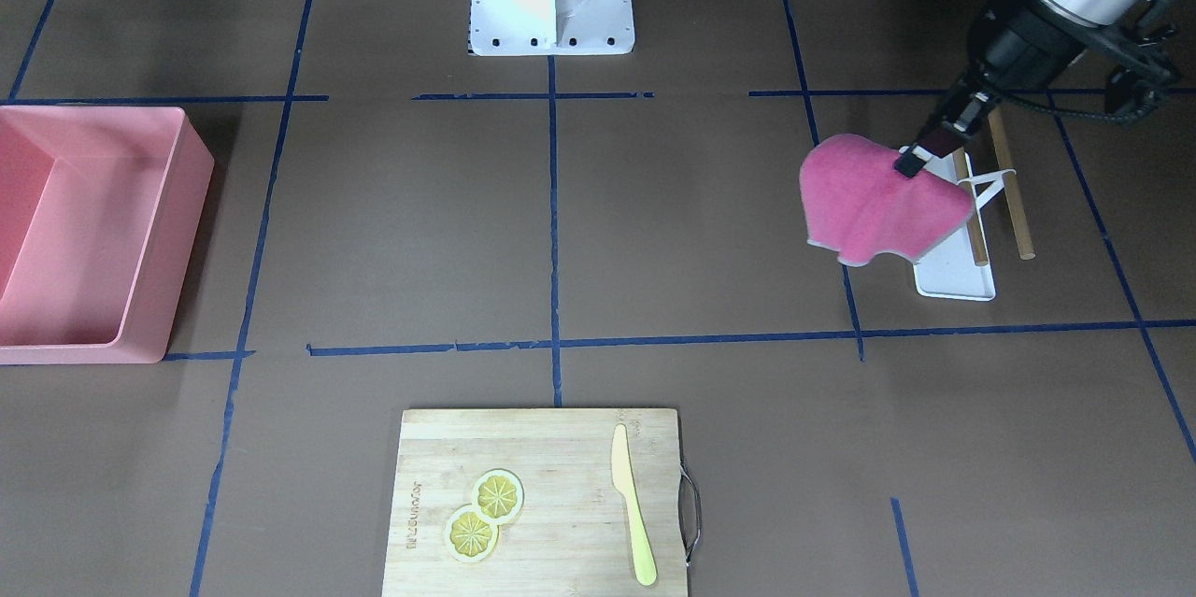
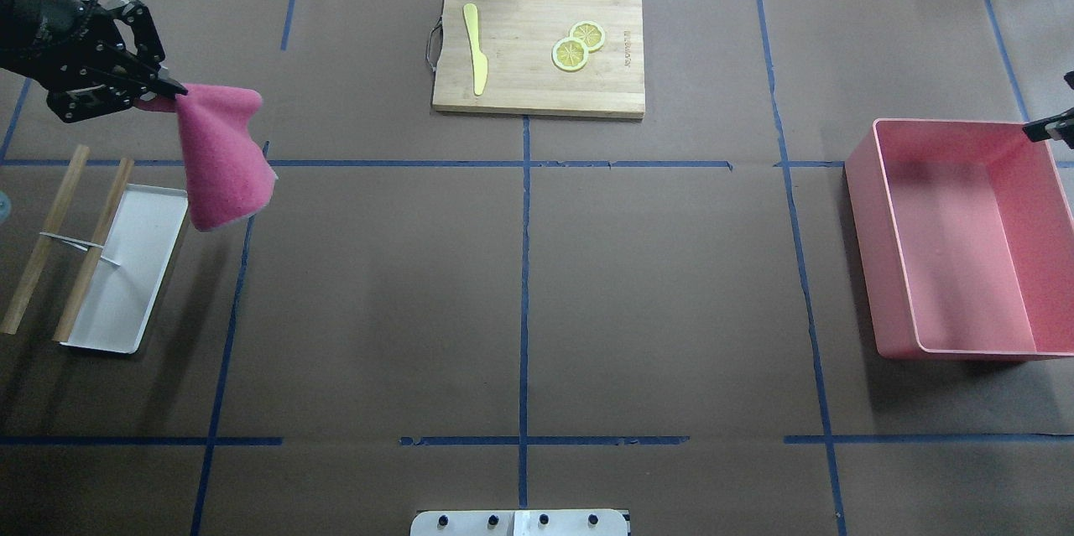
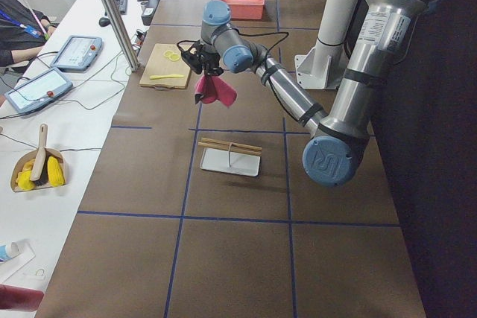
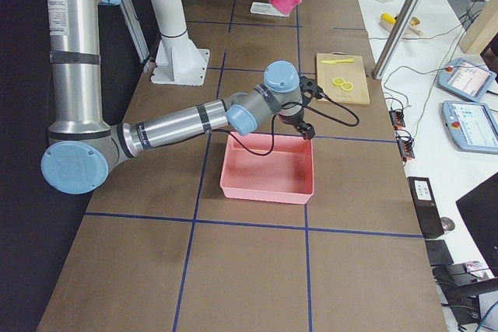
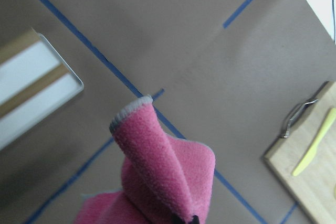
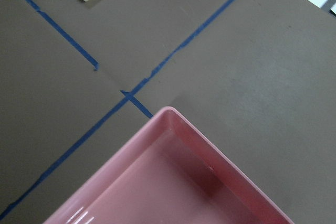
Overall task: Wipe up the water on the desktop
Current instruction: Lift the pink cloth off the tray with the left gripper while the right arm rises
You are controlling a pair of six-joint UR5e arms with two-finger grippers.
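Cloth of pink fleece [image 2: 222,158] hangs clear of the desk [image 2: 377,284], pinched near its middle in the closed left gripper [image 2: 172,96]. With the overhead view as a clock face and the robot's base at 6, it sits at about 10 o'clock. It hangs just beside the white tray [image 2: 134,268] and the two wooden bars [image 2: 94,249] running along that tray. Holding it near its middle lets it drape into a loose cone. That suits carrying, though I judge it would have to be lowered and flattened to wipe well. No wet patch can be made out on the brown surface, so the target spot is uncertain.

The right gripper [image 2: 1049,129] hovers at 3 o'clock over the far rim of the pink bin [image 2: 881,259], on the move. Only its tip shows, but its jaws stand wide open. The cutting board [image 2: 537,83] at 12 o'clock lies well apart from the cloth.
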